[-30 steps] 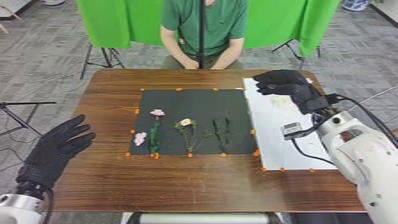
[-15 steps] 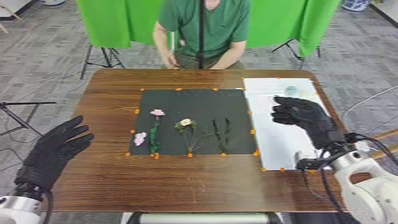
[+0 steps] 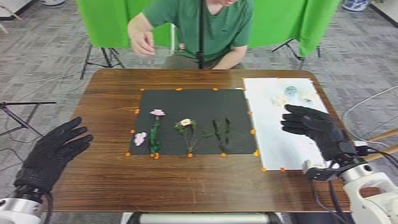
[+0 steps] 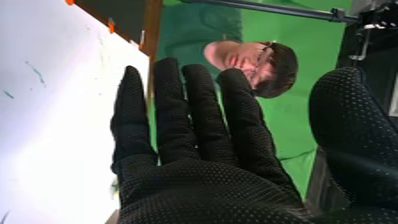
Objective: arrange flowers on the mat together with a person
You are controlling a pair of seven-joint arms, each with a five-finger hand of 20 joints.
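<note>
Both spread | room between left robot hand [image 3: 46,156] and black mat edge [image 3: 138,111] | right robot hand [image 3: 315,126] over sheet [image 3: 286,151]

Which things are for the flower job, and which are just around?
For the job: dark rectangular mat, small pink flowers, pale round flower, thin green stems, probably long white sheet.

Just around: hanging green cloth, black metal tripod.

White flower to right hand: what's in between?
Between the white flower and the right hand, head view: green stems on the dark mat, then part of the white sheet.
</note>
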